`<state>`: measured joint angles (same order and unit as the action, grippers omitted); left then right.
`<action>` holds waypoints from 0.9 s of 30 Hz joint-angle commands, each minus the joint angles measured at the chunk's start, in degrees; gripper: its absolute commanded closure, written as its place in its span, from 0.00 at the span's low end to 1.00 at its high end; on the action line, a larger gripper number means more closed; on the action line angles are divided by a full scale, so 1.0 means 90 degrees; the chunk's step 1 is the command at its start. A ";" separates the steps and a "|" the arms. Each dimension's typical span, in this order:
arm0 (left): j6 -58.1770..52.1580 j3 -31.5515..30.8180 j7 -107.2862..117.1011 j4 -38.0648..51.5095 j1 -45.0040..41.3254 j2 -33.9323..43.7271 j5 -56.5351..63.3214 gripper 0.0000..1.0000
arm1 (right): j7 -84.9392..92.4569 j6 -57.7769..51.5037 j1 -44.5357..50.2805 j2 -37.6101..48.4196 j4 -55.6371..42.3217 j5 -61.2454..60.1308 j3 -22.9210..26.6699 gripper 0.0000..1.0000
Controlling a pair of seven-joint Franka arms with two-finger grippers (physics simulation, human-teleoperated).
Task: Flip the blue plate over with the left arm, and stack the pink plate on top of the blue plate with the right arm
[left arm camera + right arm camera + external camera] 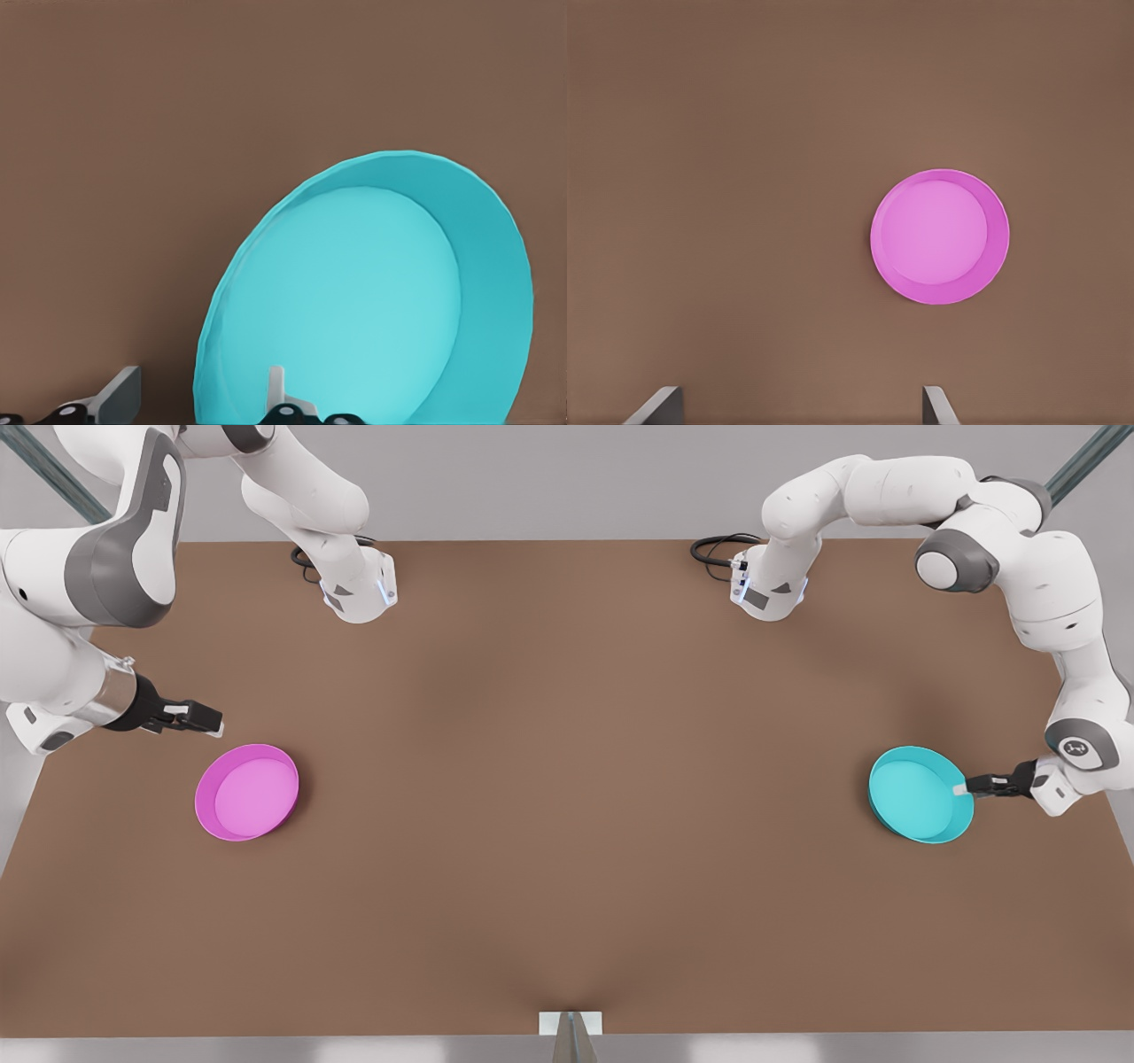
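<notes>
The blue plate (912,795) (354,310) lies open side up on the brown table at the front view's right. My left gripper (962,788) (199,394) reaches in low from that side and is open, with the plate's rim between its fingers: one finger stands inside the dish, the other outside with a gap to the rim. The pink plate (248,792) (939,236) lies open side up at the front view's left. My right gripper (211,721) (797,405) hovers open just behind its far left edge, apart from it, holding nothing.
Both arm bases (359,593) (767,593) stand at the table's back edge with black cables (713,549) beside them. A small white bracket (570,1024) sits at the middle of the front edge. Bare brown tabletop (567,797) spans between the two plates.
</notes>
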<state>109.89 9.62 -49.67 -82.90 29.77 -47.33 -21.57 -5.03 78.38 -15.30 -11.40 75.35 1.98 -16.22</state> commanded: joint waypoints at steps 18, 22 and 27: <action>-0.0052 -0.0181 -0.0526 0.0051 -0.0007 -0.0053 0.0004 0.56 | 0.0080 0.0100 -0.0019 -0.0003 -0.0013 0.0005 -0.0005 0.00; -0.0052 -0.0249 -0.0370 0.0041 -0.0017 -0.0063 0.0004 0.56 | 0.0090 0.0100 -0.0019 -0.0003 -0.0003 0.0005 -0.0005 0.00; -0.0052 -0.0298 -0.0350 0.0022 -0.0076 -0.0102 -0.0005 0.58 | 0.0080 0.0100 -0.0009 -0.0003 -0.0003 0.0005 -0.0005 0.00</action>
<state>109.39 6.97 -53.06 -82.69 29.22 -48.27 -21.61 -4.54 79.27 -15.42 -11.49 75.35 2.05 -16.22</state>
